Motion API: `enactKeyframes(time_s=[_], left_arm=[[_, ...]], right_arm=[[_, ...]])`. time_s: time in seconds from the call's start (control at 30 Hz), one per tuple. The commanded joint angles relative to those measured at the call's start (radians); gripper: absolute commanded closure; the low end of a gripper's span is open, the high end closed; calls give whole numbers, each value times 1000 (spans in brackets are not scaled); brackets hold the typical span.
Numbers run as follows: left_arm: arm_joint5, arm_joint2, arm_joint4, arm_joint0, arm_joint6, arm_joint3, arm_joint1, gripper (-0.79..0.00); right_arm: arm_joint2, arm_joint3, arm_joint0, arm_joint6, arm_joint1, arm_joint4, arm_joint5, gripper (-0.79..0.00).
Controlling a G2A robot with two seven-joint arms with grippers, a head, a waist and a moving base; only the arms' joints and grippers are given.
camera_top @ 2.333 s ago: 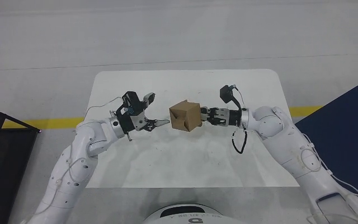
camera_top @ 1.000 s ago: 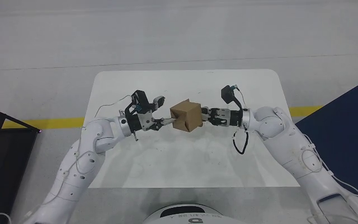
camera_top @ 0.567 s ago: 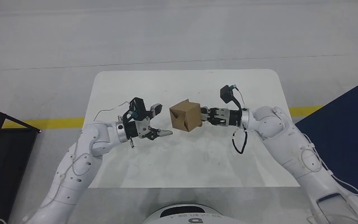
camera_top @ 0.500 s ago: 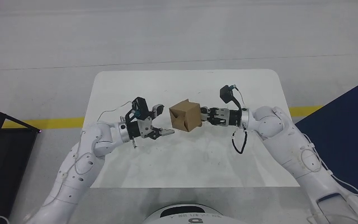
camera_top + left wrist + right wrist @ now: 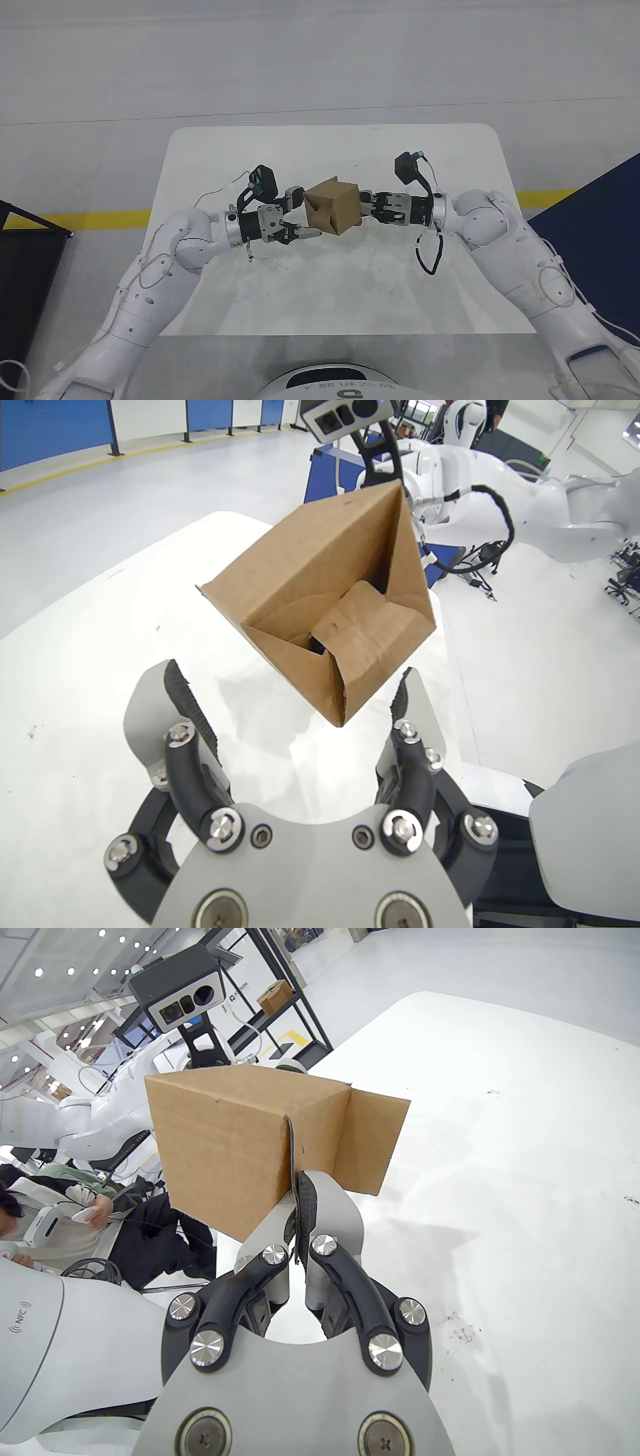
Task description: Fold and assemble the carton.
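Brown corrugated cardboard carton [image 5: 333, 206], aloft over the middle of the white round-cornered table [image 5: 420, 290], tilted onto one corner and apart from the tabletop. Open end toward the left arm, inner flaps partly folded in. Pinched at a thin edge on its closed side by the right gripper [image 5: 300, 1184], fingers nearly together on the cardboard. Right arm bent at the elbow, forearm stretched roughly level from the table's right side toward the centre. Opposite, the left gripper [image 5: 290, 675], spread wide, one finger to each side of the carton's lowest corner and just beside it; contact impossible to tell. Left arm likewise bent, elbow out near the table's left edge, forearm aimed at the open end.
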Motion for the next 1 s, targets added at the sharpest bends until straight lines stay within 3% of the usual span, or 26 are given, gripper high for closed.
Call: enactKeyframes(time_s=[0.0, 0.13, 0.3, 0.97], left_arm=[[-4, 6, -18, -8, -11, 6, -1, -748], [27, 13, -22, -18, -27, 8, -2, -640], [40, 20, -22, -17, -23, -1, -3, -594], [63, 41, -8, -17, -25, -18, -5, -597]], right_arm=[[0, -1, 1, 0, 0, -3, 1, 0], [-1, -1, 1, -1, 0, -6, 3, 0], [0, -5, -1, -7, 0, -13, 6, 0], [8, -19, -13, -8, 4, -15, 0, 0]])
